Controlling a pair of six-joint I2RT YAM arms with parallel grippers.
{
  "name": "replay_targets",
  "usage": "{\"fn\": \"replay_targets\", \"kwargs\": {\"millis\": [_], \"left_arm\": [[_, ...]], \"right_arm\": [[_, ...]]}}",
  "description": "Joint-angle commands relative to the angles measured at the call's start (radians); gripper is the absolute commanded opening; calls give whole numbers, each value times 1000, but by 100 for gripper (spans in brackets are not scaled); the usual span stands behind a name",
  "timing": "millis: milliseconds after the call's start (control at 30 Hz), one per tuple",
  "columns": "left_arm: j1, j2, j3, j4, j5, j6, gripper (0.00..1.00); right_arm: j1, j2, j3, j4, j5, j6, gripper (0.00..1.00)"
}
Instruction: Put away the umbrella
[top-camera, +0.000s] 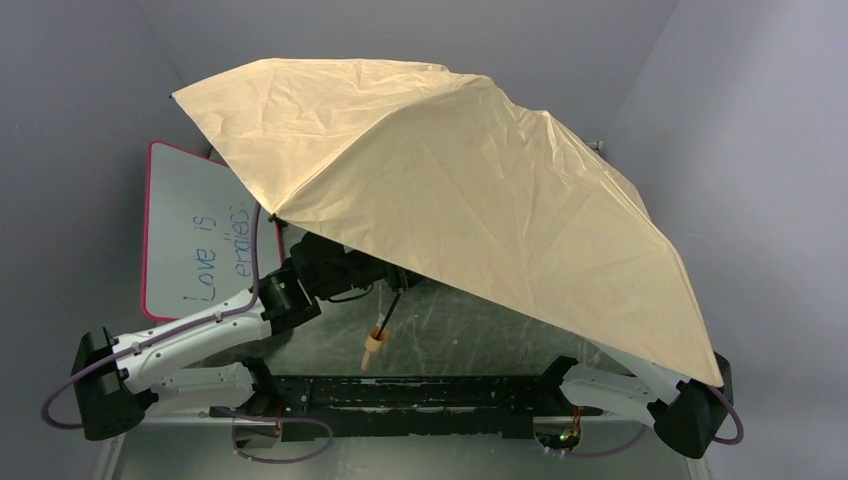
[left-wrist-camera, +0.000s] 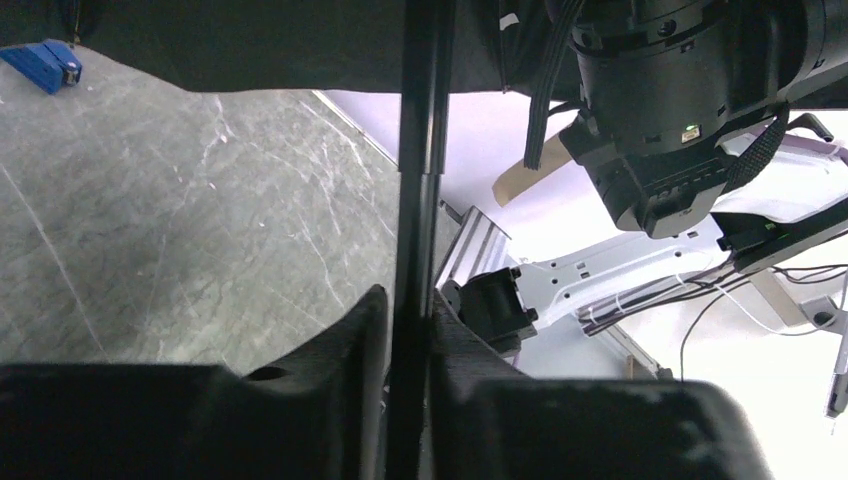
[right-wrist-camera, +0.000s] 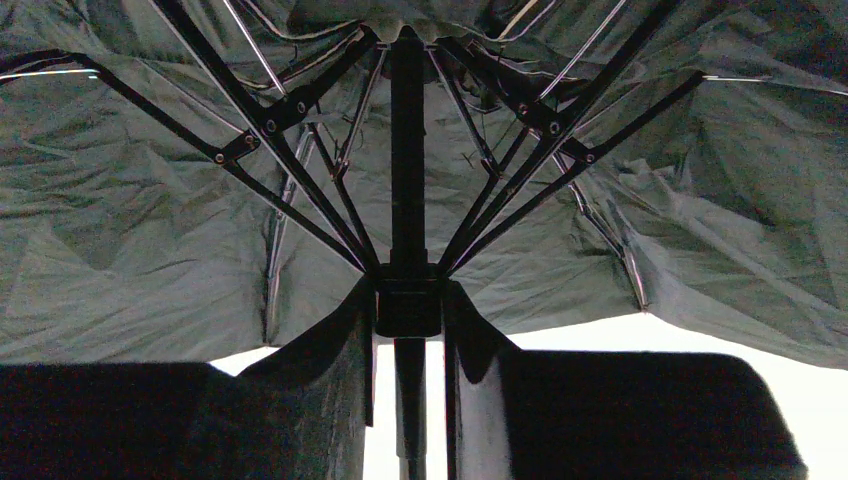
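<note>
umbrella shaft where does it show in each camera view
top external: umbrella shaft is a thin black line below the canopy, left of centre, ending at the tan knob
left wrist: shaft upright at mid-frame
right wrist: shaft upright at mid-frame, rising to the rib hub
shared landmark: the canopy, tan from above, dark underside in both wrist views

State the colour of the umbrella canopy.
The umbrella canopy is tan; the top external view shows it best.

Whiteboard writing
Blue marker on the whiteboard (top-camera: 180, 200) reads "Love is endles…", ending at the umbrella (top-camera: 450, 170) edge, left of the left tool (left-wrist-camera: 410, 330).
</note>
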Motion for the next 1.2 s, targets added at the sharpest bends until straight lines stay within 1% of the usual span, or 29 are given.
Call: {"fn": "replay_targets", "kwargs": {"millis": [0, 100, 133, 333, 367, 433, 500, 567, 667, 767, 833, 900, 1033, 1100, 1167], "left_arm": [[3, -14, -2, -43, 23, 30, 20], [3, -8, 16, -50, 19, 38, 6], [3, -4, 21, -50, 15, 40, 5], [3, 7, 48, 12, -32, 21, 5], [3, 11, 56, 23, -41, 20, 5], [4, 25, 85, 37, -64, 24, 5], [4, 43, 120, 57, -86, 37, 5], [4, 59, 144, 72, -101, 47, 5], [6, 77, 177, 80, -112, 59, 5], [6, 85, 192, 73, -107, 69, 5], [6, 87, 190, 68, -103, 72, 5], [6, 84, 181, 61, -106, 70, 5], [6, 68, 170, 41, -112, 75, 5], [6, 65, 174, 5, -108, 86, 5], [6, 69, 198, -66, -103, 100, 5]], "right_arm": [[-3, -14, 53, 33, -6, -31, 0], [-3, -12, 66, -10, -27, -52, 0], [-3, -15, 69, -31, -37, -60, 0], [-2, -49, 14, -90, -24, -140, 0], [-3, -48, 4, -106, -34, -136, 0], [3, -34, -21, -132, -100, -108, 0], [47, -13, -75, -138, -140, -68, 0], [137, -10, -137, -141, -79, -46, 0], [194, -39, -208, -141, -5, -5, 0], [199, -70, -244, -145, 35, 14, 0], [199, -94, -241, -163, 70, 3, 0], [199, -107, -219, -209, 95, -5, 0], [198, -121, -207, -294, 151, 33, 0], [199, -131, -205, -334, 181, 73, 0], [198, -126, -175, -408, 207, 115, 0]]}}
